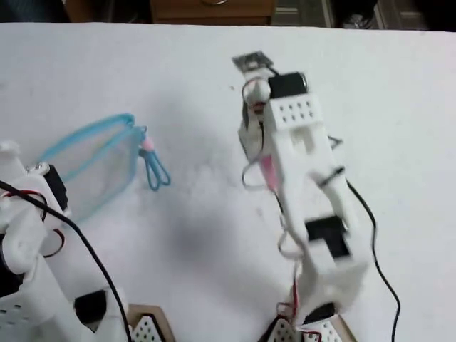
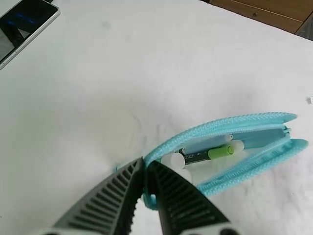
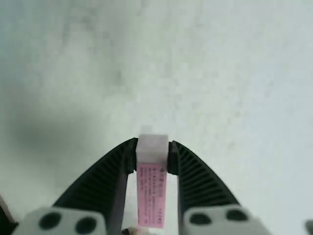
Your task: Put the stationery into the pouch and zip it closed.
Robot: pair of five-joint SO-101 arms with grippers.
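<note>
Both grippers are gripping: the left gripper (image 2: pixel 145 165) is pinching shut on the open pouch (image 2: pixel 230 126) at its rim, while the right gripper (image 3: pixel 151 146) is clamping a pink stick (image 3: pixel 151 188) lengthwise between its jaws, well right of the pouch.

You have open table (image 1: pixel 206 221) between the pouch (image 1: pixel 92 164) and the right arm (image 1: pixel 306 171). The pouch's mouth stands open, though pens (image 2: pixel 208 154) lie inside it, and the left gripper (image 2: pixel 145 165) pinches its end, blocking that side.
</note>
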